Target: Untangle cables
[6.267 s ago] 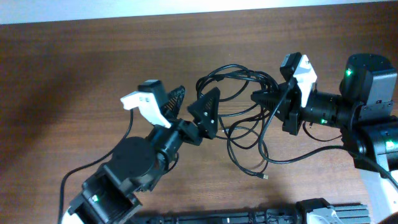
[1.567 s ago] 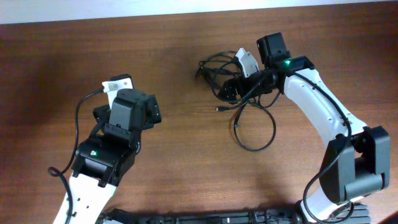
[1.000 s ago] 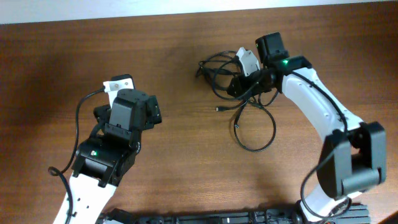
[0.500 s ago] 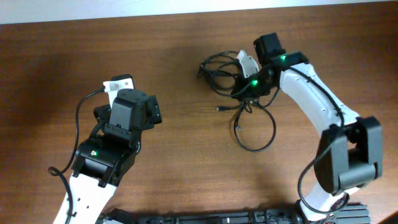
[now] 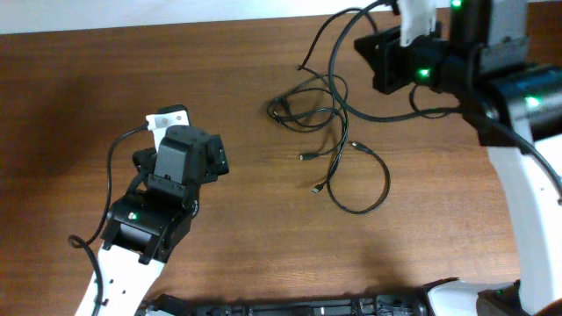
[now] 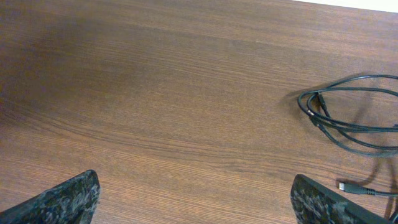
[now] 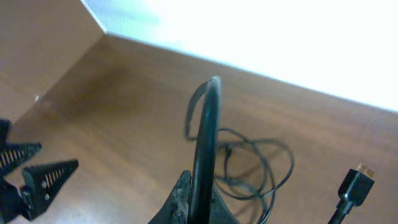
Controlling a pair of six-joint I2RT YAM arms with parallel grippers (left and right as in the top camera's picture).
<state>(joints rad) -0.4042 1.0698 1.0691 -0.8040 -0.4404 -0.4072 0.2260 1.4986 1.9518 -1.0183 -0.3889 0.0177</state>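
Note:
The cables (image 5: 303, 105) are thin black cords lying in loose loops mid-table, with a wider loop (image 5: 364, 184) and small plugs (image 5: 304, 156) nearer the front. My right gripper (image 5: 364, 44) is raised high at the back right. It is shut on one cable (image 7: 208, 124), which arches up out of the jaws and trails down to the pile (image 7: 261, 162). A plug end (image 7: 356, 182) dangles at the right. My left gripper (image 6: 196, 186) is open over bare wood, left of the cables (image 6: 348, 118), holding nothing. Overhead, the left gripper (image 5: 204, 156) sits at the left.
The wooden table's far edge (image 5: 176, 22) meets a white surface at the back. The left arm's body (image 5: 145, 219) fills the front left corner. The right arm (image 5: 527, 175) runs down the right side. Thicker black arm wiring (image 5: 110, 171) loops beside the left wrist.
My right gripper shut on a cable in the pile, then rose up and back to the right with it. The pile spread out and its loops shifted. The left arm moved down and to the left.

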